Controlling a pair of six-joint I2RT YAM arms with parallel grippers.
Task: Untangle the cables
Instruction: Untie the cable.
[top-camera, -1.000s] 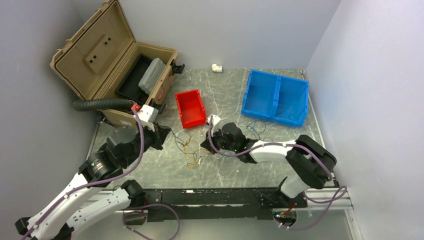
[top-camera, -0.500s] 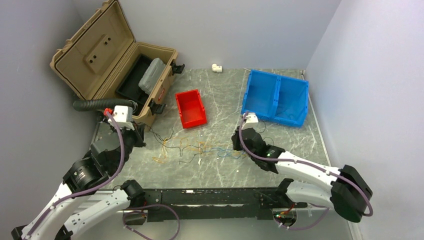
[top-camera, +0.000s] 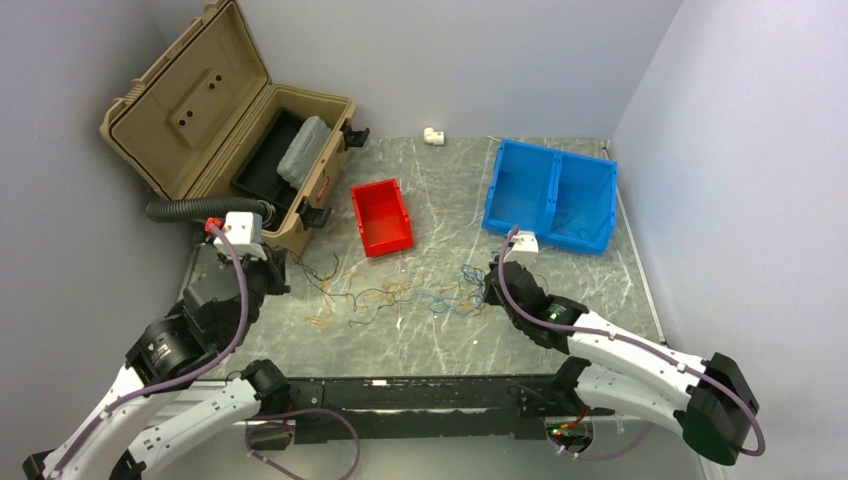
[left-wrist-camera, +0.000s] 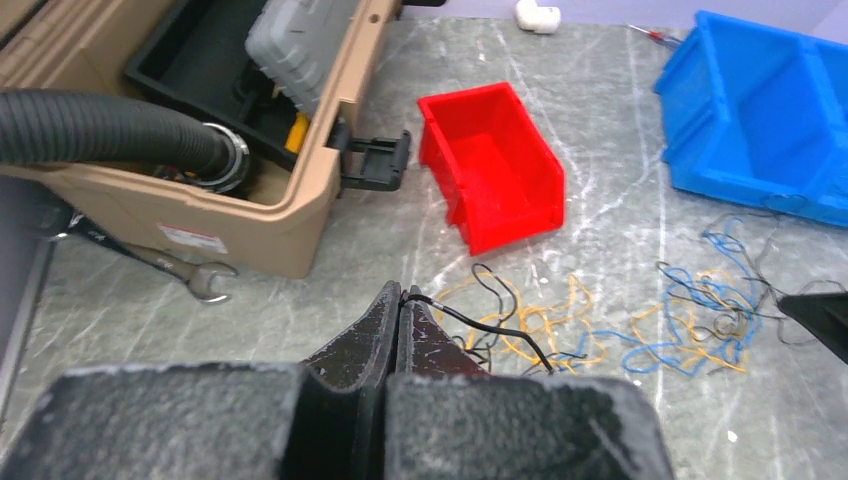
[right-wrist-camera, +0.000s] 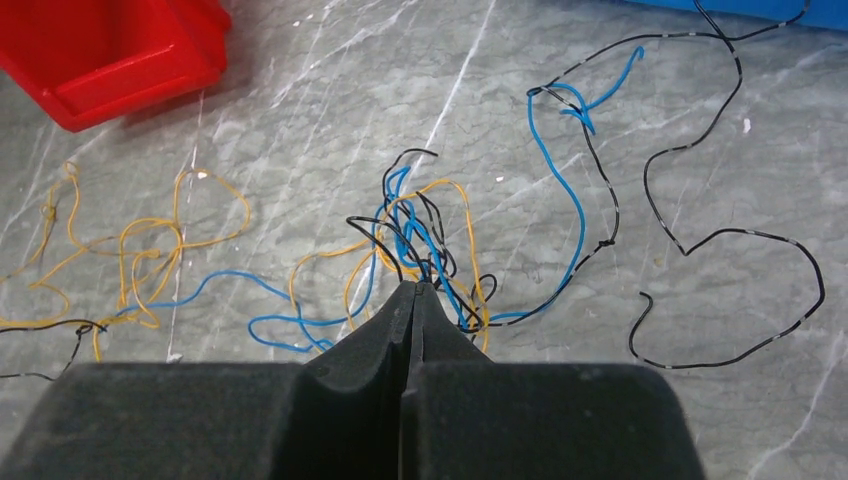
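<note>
My left hand (left-wrist-camera: 400, 300) is clenched, its tips pinching one black strand of the hair-thin orange, blue and black cables (left-wrist-camera: 600, 330). My right hand (right-wrist-camera: 415, 290) is likewise clenched, its tips buried in the knot where blue, orange and black loops converge. I judge it holds several strands there.

A second ago both hands sat close together mid-surface over a compact clump. Now they stand well apart. The left is near the open tan hard case (top-camera: 230, 130). The right is just in front of the blue two-compartment plastic bin (top-camera: 551, 195). The cables lie drawn out in a loose line across the grey marbled surface (top-camera: 450, 340) between the hands, in front of the small red plastic bin (top-camera: 381, 216).

Finding: the pull has spread the clump, and orange loops lie free toward the left.

Outstanding: the strands at the right hand remain crossed, so the task is not complete.
</note>
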